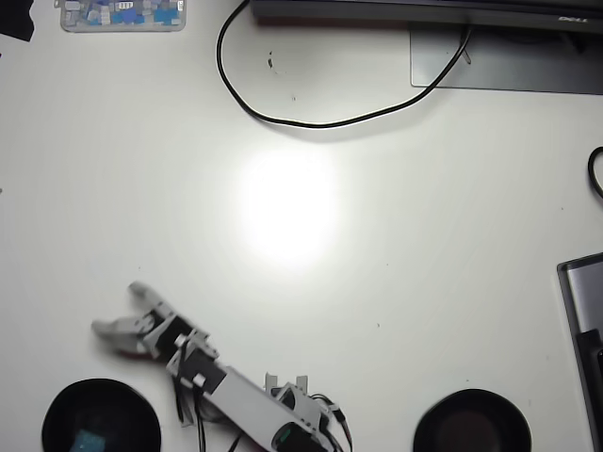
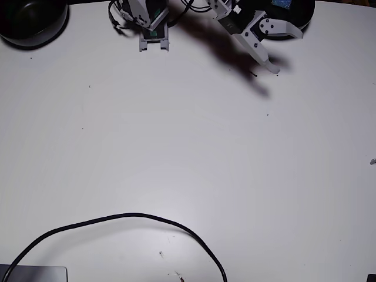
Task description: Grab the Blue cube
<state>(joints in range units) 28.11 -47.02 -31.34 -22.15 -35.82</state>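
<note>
The blue cube [image 1: 90, 440] lies inside a black bowl [image 1: 57, 414] at the bottom left of the overhead view. In the fixed view the same bowl [image 2: 302, 13] is at the top right, with a bit of blue [image 2: 281, 3] showing in it behind the arm. My gripper [image 1: 115, 307] is open and empty, above the table just beyond the bowl's rim and pointing away from it. In the fixed view the gripper [image 2: 288, 53] hangs below the bowl, jaws spread.
A second black bowl [image 1: 471, 422] stands at the bottom right of the overhead view and at the top left of the fixed view [image 2: 29, 20]. A black cable [image 1: 283, 120], a monitor base [image 1: 509, 61], a clear box of small parts [image 1: 122, 14] and a dark device [image 1: 584, 311] lie at the edges.
</note>
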